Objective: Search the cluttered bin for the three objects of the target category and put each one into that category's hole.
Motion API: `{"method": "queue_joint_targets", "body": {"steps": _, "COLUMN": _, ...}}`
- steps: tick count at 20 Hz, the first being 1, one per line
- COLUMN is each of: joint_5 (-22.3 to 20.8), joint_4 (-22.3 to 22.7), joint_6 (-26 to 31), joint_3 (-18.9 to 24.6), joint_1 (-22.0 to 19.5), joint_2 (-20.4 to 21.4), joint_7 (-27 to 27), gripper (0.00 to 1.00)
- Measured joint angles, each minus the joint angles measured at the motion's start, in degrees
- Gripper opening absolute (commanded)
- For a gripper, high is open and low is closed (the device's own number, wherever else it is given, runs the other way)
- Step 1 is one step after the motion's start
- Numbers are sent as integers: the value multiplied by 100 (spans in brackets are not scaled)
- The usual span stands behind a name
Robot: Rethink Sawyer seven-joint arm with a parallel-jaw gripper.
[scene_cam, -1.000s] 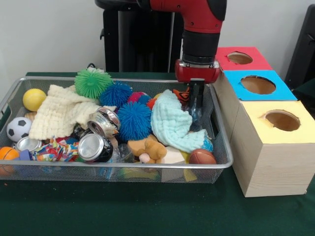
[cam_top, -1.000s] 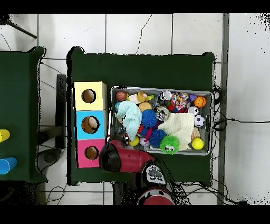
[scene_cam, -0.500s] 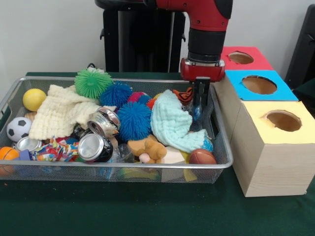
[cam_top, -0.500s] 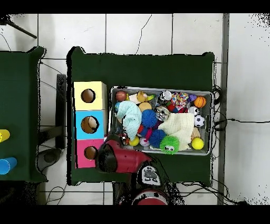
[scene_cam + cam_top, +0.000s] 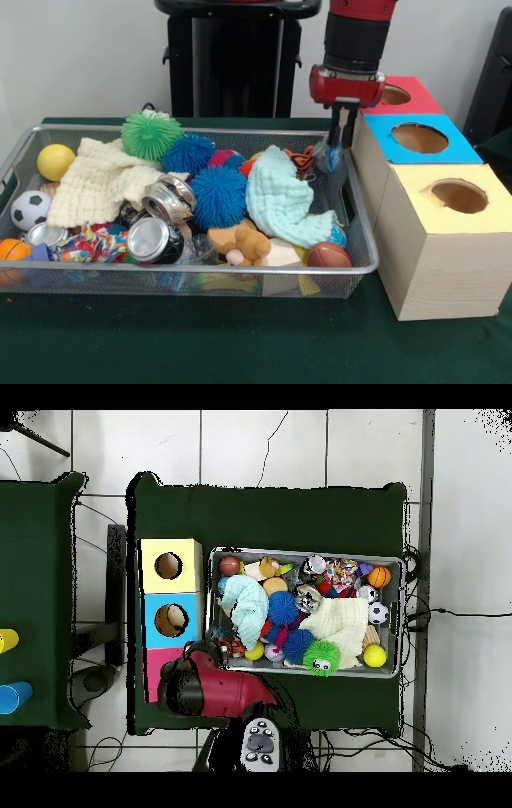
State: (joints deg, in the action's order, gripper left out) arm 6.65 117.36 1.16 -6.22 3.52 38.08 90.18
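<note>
Apparently mid-carry, the gripper (image 5: 342, 144) is clamped on a clear plastic piece (image 5: 327, 155) above the bin (image 5: 352, 204) beside the red-topped box (image 5: 416, 96), and next needs the matching hole.

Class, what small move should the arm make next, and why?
Probably lift higher first, to clear the top of the red box: the gripper holds a clear plastic piece lifted above the bin rim, beside that box.

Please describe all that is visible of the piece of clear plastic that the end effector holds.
The clear plastic piece is small, wrinkly, glossy and see-through. It hangs from the end effector, pinched between the dark fingers, lifted just above the far right corner of the wire bin, beside the blue-topped box. Only the fingers seem to touch it.
</note>
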Motion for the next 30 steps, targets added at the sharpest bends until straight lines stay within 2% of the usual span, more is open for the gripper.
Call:
{"method": "queue_joint_targets", "body": {"steps": 9, "joint_5": 108, "joint_4": -35, "joint_6": 640, "joint_3": -361, "joint_1": 413, "joint_2": 410, "joint_7": 0, "gripper": 0}}
{"method": "queue_joint_targets", "body": {"steps": 18, "joint_5": 107, "joint_4": -273, "joint_6": 1391, "joint_3": -629, "joint_1": 740, "joint_2": 683, "joint_7": 0, "gripper": 0}}
{"method": "queue_joint_targets", "body": {"steps": 30, "joint_5": 196, "joint_4": -979, "joint_6": 2735, "joint_3": -1023, "joint_1": 1290, "joint_2": 951, "joint_7": 35, "gripper": 0}}
